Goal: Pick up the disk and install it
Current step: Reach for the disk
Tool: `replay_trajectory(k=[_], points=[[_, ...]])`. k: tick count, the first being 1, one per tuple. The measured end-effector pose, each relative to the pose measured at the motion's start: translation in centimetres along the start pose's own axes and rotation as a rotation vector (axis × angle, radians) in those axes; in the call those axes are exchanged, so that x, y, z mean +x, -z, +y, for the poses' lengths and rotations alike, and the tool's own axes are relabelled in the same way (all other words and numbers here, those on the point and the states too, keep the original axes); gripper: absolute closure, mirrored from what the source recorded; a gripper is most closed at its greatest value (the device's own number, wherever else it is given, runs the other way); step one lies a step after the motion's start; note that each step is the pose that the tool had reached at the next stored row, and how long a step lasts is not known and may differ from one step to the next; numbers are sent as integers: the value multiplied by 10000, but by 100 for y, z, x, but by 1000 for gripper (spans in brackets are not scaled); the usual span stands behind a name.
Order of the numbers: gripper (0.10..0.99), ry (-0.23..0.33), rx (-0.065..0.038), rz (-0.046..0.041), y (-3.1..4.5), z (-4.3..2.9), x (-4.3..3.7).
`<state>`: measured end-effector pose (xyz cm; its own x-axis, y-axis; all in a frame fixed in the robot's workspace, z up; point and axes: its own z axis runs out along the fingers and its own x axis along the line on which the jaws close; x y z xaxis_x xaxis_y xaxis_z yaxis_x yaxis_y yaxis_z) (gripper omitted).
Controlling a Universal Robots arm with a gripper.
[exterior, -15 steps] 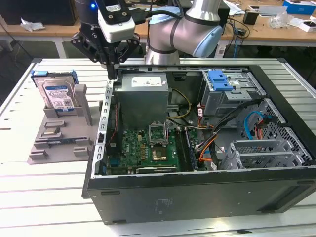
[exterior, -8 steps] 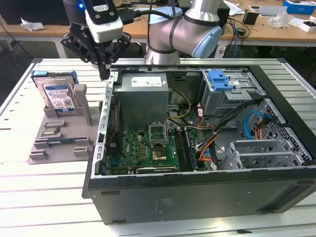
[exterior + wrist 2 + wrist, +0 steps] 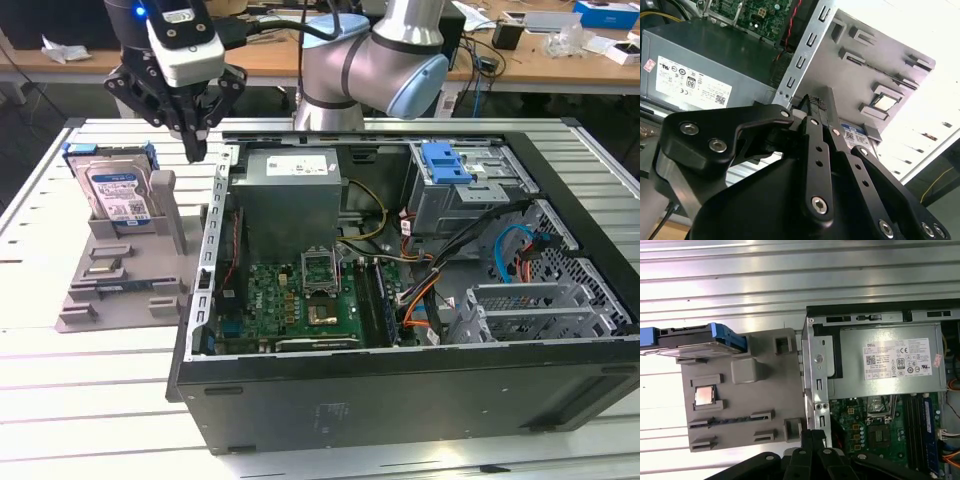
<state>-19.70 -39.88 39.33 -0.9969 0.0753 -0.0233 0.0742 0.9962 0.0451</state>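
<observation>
The disk [image 3: 118, 195] stands upright in the grey plastic stand [image 3: 120, 285] at the exterior view's left, its white-and-blue label facing the camera and blue rails on its edges. In the first wrist view the disk [image 3: 695, 338] shows edge-on at the far end of the stand [image 3: 765, 385]. My gripper [image 3: 196, 152] hangs above the gap between the stand and the open computer case [image 3: 400, 400], up and to the exterior view's right of the disk. Its black fingers are pressed together in both wrist views, gripper [image 3: 816, 101] and gripper [image 3: 814, 434], with nothing between them.
A grey drive cage with a blue latch [image 3: 450, 165] sits in the case's far right corner. The power supply [image 3: 285, 190] and motherboard [image 3: 300, 290] lie by the case's left wall [image 3: 212, 240]. The arm's base [image 3: 370, 70] stands behind the case. The table is ribbed metal.
</observation>
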Motion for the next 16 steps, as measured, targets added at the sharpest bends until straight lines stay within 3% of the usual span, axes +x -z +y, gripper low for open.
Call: replay_trajectory(k=[16], points=[[980, 1, 1, 0, 6, -18, 234]])
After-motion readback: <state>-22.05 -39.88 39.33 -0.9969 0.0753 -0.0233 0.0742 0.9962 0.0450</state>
